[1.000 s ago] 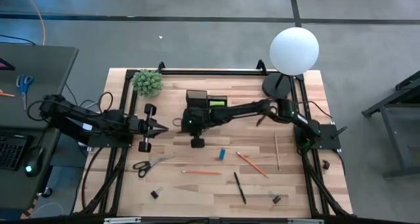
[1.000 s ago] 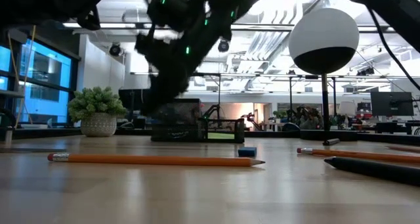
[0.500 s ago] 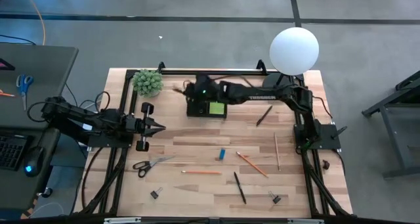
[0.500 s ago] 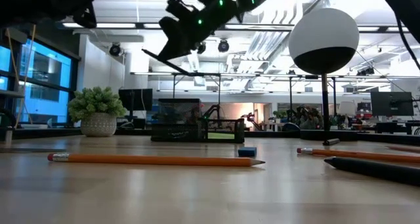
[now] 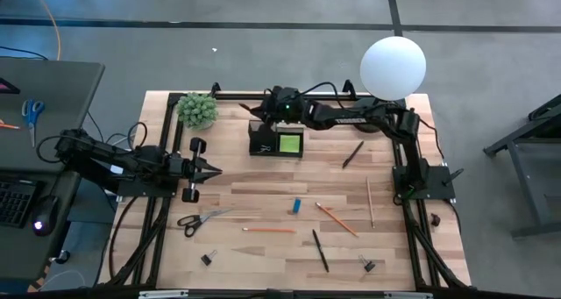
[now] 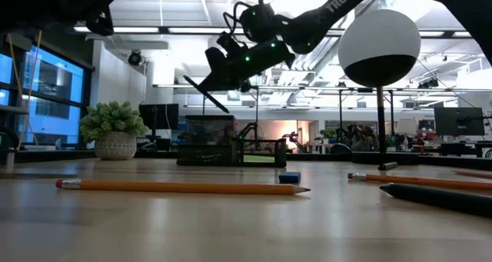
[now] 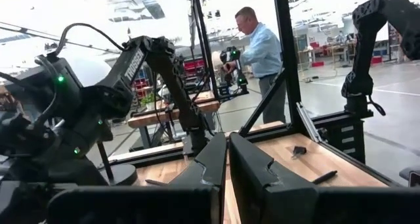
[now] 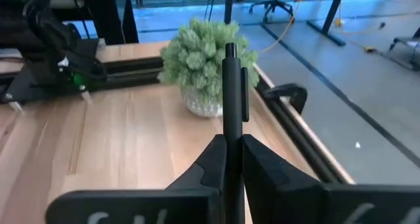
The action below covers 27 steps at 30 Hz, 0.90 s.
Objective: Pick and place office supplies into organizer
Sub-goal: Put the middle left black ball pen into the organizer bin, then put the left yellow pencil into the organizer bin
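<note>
Black plastic pen (image 8: 231, 86) sits pinched in the right claw (image 8: 231, 159) — above the small black compartmented organizer (image 5: 276, 139) at the wooden worktop's (image 5: 263, 202) far side; left claw (image 5: 210, 168) closed, empty.

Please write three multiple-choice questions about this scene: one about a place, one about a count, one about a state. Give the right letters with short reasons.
1. Where is the right gripper?
A. above the black-handled scissors
B. near the organizer at the far side of the table
C. beside the lamp base

2. How many binder clips lie on the table?
A. none
B. two
C. five

3. What is the state of the right gripper?
A. open and empty
B. shut on a dark pen
C. shut on the blue block

Answers:
1 B: the high view shows it by the organizer, close to the plant.
2 B: one binder clip lies near the front left, another near the front right.
3 B: the right wrist view shows the dark pen clamped between the fingers.
</note>
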Available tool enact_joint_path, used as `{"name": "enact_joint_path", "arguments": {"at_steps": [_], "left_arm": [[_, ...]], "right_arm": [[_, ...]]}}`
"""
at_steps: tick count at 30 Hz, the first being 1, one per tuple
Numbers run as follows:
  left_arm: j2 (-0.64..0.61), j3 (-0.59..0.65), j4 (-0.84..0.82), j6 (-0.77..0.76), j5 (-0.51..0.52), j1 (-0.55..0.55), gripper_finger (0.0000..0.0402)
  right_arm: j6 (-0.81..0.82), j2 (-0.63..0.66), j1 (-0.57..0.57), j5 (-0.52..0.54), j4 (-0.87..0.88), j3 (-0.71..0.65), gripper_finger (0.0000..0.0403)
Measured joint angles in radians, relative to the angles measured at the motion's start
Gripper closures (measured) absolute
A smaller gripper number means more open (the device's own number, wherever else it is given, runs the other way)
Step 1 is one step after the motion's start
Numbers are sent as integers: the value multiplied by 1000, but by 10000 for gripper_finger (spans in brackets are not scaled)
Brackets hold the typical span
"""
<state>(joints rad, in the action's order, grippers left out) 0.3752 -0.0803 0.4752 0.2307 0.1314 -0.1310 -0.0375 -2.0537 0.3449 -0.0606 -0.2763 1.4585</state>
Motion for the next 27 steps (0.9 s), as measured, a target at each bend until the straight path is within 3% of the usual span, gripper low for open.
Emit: {"name": "enact_joint_path", "arguments": {"at_steps": [27], "left_arm": [[0,0,-7,-2,0,0,392]], "right_arm": [[15,0,-31,28,21,-2,345]]}}
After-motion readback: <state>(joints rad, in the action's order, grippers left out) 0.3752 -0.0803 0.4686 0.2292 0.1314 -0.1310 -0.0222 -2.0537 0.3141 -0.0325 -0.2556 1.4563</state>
